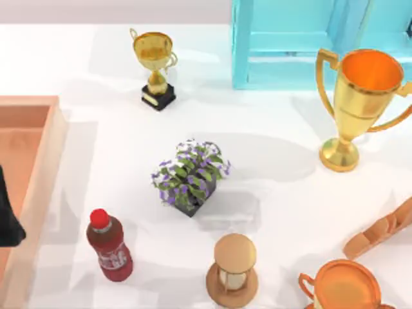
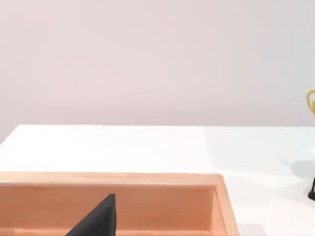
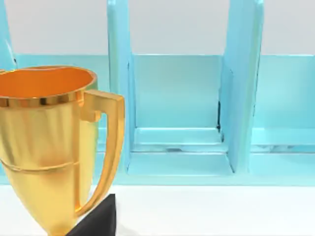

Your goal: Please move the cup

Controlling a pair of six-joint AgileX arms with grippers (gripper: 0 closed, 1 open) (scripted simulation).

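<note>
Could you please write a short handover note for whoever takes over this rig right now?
Left arm: parked at the table's left edge over the wooden tray.
Right arm: its wrist camera looks close at the large gold trophy cup, which stands upright on the table's right side before the blue shelf.
A small gold trophy stands at the back, and another cup at the front right.
Done: no cup looks grasped yet.
Left: grasp the cup and move it.

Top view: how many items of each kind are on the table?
Gold trophy cups: 3, namely small trophy, large trophy, trophy at the bottom edge
Bottle: 1
Flower pot: 1
Hourglass: 1
Orange tray: 1
Blue rack: 1
Bread: 1
Total: 9
</note>
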